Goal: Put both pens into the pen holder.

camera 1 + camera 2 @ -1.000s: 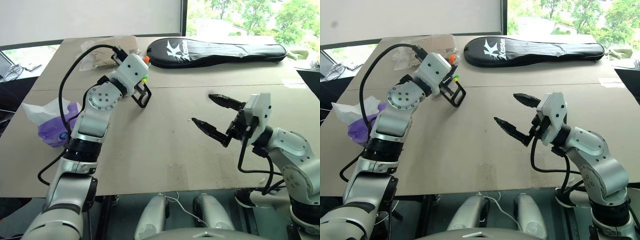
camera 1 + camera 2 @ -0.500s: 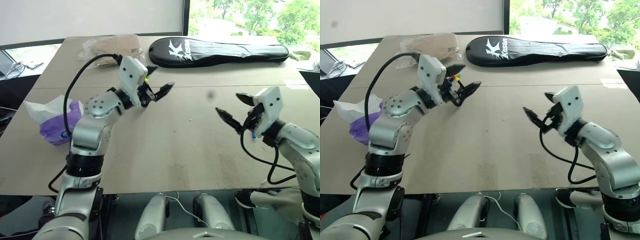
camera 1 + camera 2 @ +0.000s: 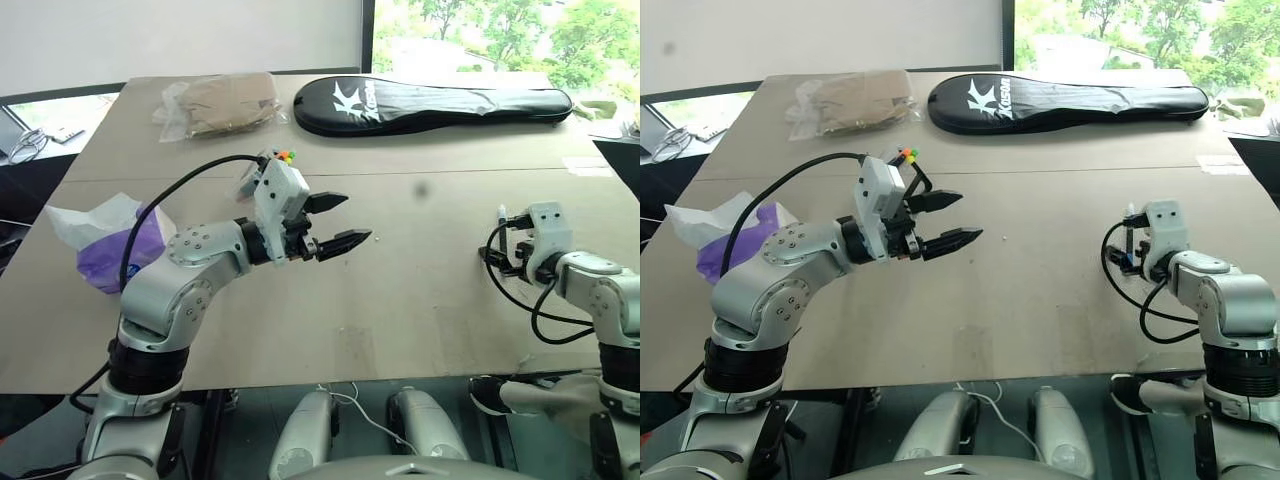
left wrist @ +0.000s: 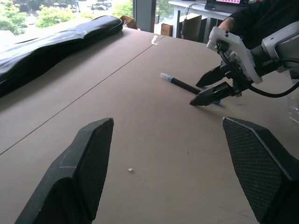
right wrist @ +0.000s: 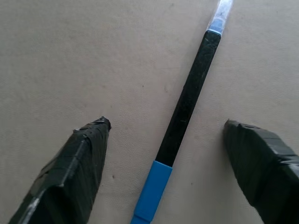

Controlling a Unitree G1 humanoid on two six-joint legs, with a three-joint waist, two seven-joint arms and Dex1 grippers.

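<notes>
The right tool (image 5: 163, 154) stands over the blue-and-black pen (image 5: 187, 112) with its two fingers spread, one on each side of the barrel and neither touching it, so it has hold of nothing; the straddle looks set up so that closing would pinch the pen across its width. The pen lies flat on the desk (image 3: 420, 290), near the desk's right side, its pale tip pointing away from the tool. In the left wrist view the same tool (image 4: 205, 91) slopes down with its fingertips at the pen's near end, which fits an approach from above. The left tool (image 3: 340, 222) hangs above the desk's middle, level and aimed toward the right arm, its fingers well apart and empty; it seems kept clear of the pick. Behind its wrist, a bit of orange, green and yellow (image 3: 286, 156) pokes up where the holder probably stands, though the arm hides most of it and I cannot tell what sits in it. Further out lie a clear bag (image 3: 215, 103) and a long black case (image 3: 430, 103) at the far edge, and a tissue pack (image 3: 105, 245) to the left.
</notes>
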